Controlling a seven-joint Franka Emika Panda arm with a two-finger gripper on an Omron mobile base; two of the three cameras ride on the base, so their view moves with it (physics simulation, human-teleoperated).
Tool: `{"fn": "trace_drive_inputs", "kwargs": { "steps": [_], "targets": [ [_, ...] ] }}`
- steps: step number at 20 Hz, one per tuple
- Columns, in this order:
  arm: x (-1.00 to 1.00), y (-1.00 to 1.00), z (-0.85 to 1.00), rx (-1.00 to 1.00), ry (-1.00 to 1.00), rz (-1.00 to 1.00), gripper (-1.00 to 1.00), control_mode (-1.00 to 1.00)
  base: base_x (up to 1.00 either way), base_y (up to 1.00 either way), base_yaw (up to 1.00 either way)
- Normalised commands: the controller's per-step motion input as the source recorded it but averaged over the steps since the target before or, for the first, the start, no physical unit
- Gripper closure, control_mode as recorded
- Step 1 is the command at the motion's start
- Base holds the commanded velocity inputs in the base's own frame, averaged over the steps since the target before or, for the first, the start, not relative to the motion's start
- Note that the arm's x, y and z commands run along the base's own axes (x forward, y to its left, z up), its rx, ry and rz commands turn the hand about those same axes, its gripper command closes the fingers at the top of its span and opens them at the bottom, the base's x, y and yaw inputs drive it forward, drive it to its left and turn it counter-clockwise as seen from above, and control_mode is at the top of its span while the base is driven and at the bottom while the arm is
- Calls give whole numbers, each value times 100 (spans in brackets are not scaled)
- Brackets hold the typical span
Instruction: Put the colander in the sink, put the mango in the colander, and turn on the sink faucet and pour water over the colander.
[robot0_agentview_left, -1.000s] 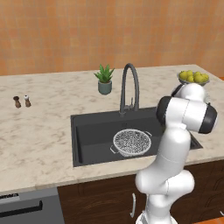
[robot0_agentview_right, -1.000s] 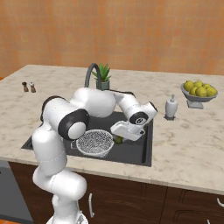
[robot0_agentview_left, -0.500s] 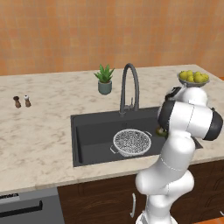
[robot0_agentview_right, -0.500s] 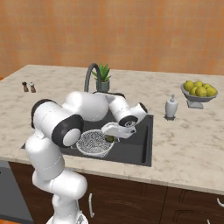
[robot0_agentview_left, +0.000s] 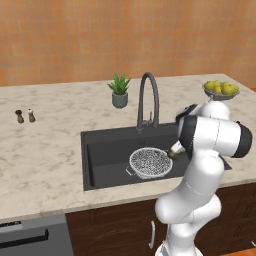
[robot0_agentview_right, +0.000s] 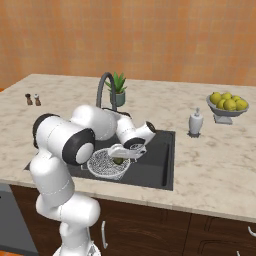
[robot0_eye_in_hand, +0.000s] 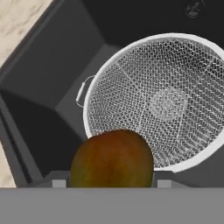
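Colander (robot0_eye_in_hand: 175, 100) fine metal mesh; sink (robot0_agentview_left: 107, 150) matt dark; mango (robot0_eye_in_hand: 112, 158) smooth, dull-skinned.

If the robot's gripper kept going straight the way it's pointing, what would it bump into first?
Probably the colander. The gripper holds the mango and points down at the mesh bowl sitting in the sink. The mango would likely touch the colander's near rim or inside first, though depth is hard to judge.

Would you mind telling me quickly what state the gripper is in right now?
Gripper: closed on the mango, held above the rim of the colander in the sink.
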Motion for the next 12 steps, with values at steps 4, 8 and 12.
{"fn": "trace_drive_inputs", "kwargs": {
  "steps": [4, 8, 12],
  "targets": [
    [10, -1, -46, -3, -6, -2, 100, -100, 0, 0, 0],
    [0, -1, -17, 0, -3, 0, 100, -100, 0, 0, 0],
    [1, 0, -11, 0, -3, 0, 100, -100, 0, 0, 0]
  ]
}}
